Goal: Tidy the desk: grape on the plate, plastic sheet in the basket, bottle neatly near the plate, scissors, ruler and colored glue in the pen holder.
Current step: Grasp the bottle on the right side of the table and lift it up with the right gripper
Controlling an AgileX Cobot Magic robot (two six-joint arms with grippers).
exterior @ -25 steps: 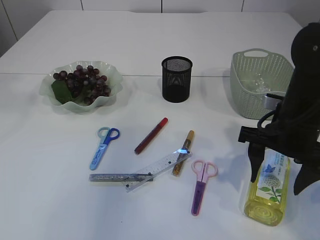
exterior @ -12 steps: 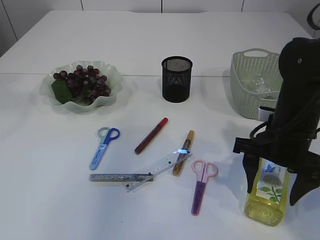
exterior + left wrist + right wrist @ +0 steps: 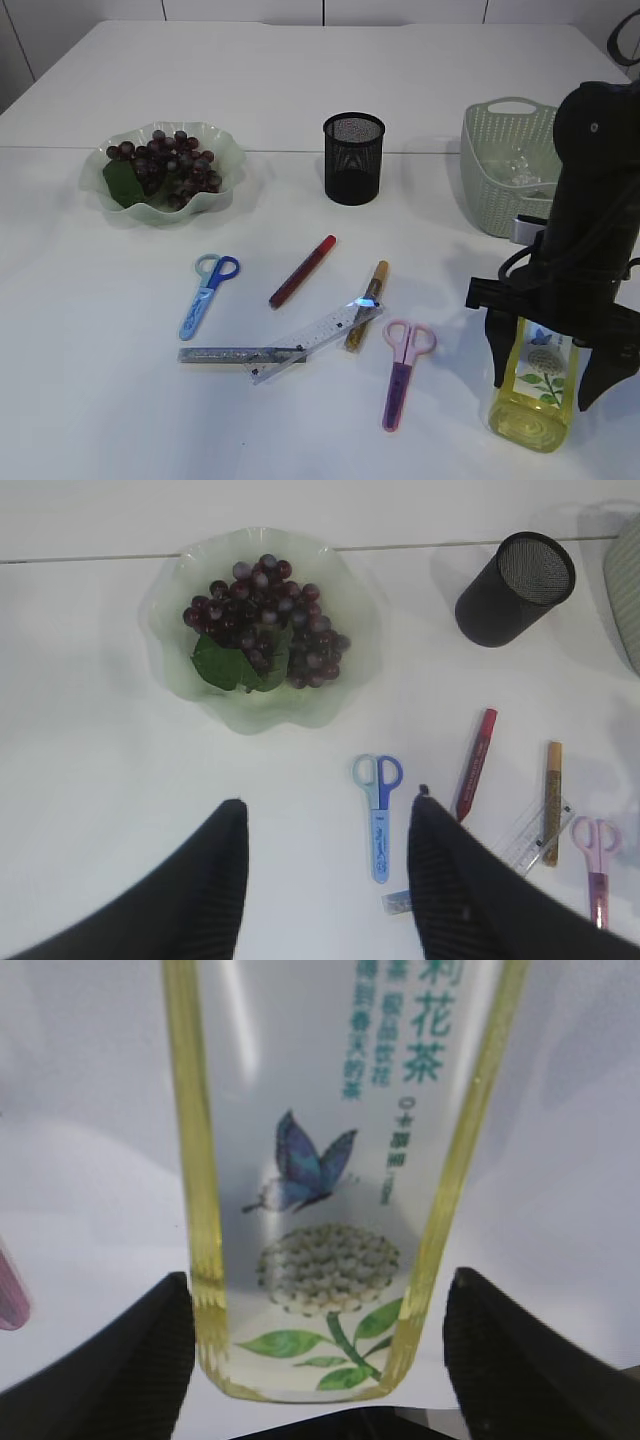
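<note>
The bottle [image 3: 532,388] of yellow tea lies near the table's front right edge. My right gripper [image 3: 543,365] stands open astride it, one finger on each side of the label [image 3: 320,1180], with small gaps. Grapes [image 3: 160,163] fill the green plate [image 3: 228,150]. Blue scissors [image 3: 208,295], pink scissors [image 3: 403,370], a clear ruler [image 3: 318,336], a red glue stick [image 3: 302,270], a gold one [image 3: 367,305] and a glittery silver one [image 3: 235,354] lie mid-table. My left gripper [image 3: 328,805] hangs open and empty high up in front of the blue scissors [image 3: 378,810]. A clear plastic sheet [image 3: 516,163] seems to lie in the basket.
The black mesh pen holder [image 3: 353,158] stands upright behind the stationery. The pale green basket [image 3: 480,150] sits at the back right, just behind my right arm. From above, the plate [image 3: 165,630] and the pen holder [image 3: 515,590] also show in the left wrist view.
My right arm has come down and toward the front, bringing its open fingers to either side of the bottle. In the last half second it barely moved. The stationery has not shifted.
</note>
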